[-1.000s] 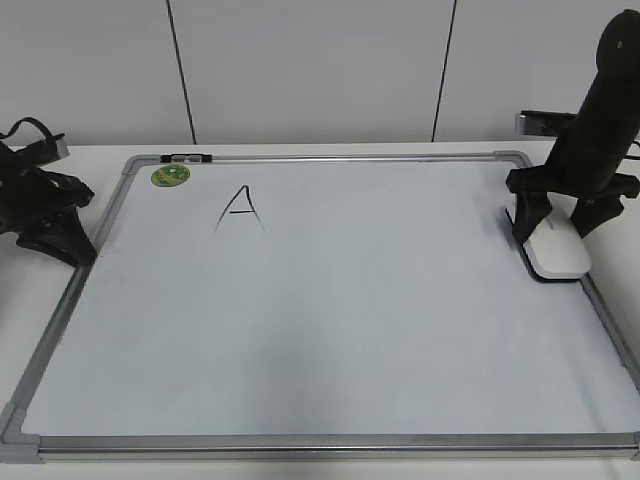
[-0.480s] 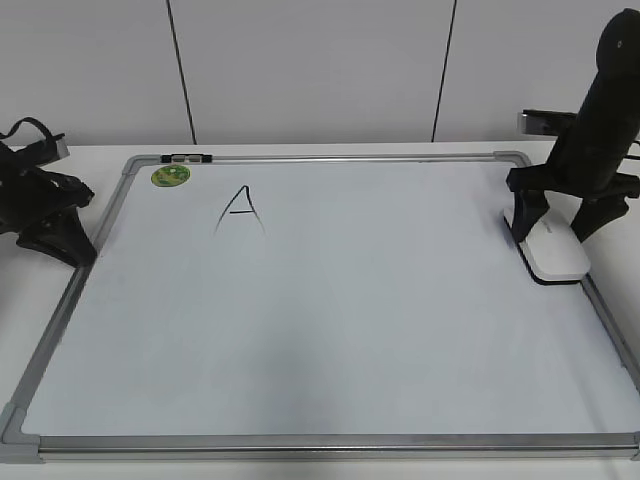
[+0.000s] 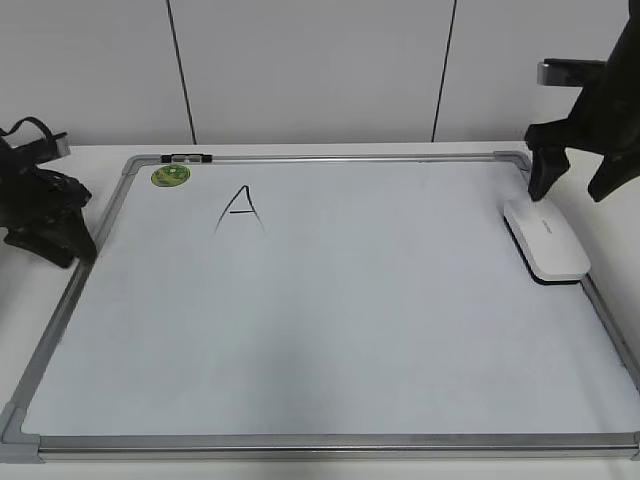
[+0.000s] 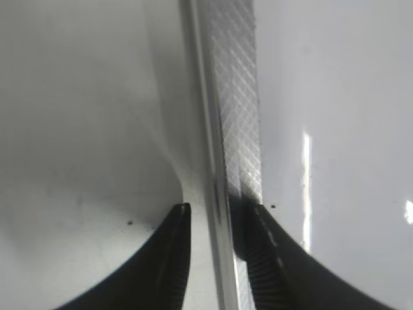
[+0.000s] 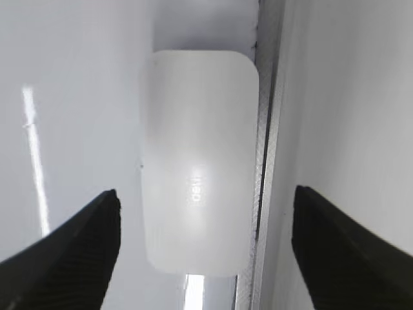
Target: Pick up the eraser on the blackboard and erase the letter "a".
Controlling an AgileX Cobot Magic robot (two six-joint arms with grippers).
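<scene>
On the blackboard [image 3: 330,300] — right gripper [image 5: 205,258] wide, empty, above eraser [image 5: 199,161].

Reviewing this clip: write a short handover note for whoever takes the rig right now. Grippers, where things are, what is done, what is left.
Right gripper: jaws wide open, raised above the eraser, holding nothing.
Left gripper: low at the board's left frame rail, jaws apart either side of it.
Eraser: flat on the whiteboard, against the right frame rail.
Writing: only a capital "A" shows, upper left beside the green sticker; no small "a" in view.
Done: the small "a" looks erased and the eraser set down.
Left: apparently nothing beyond withdrawing the arms.
</scene>
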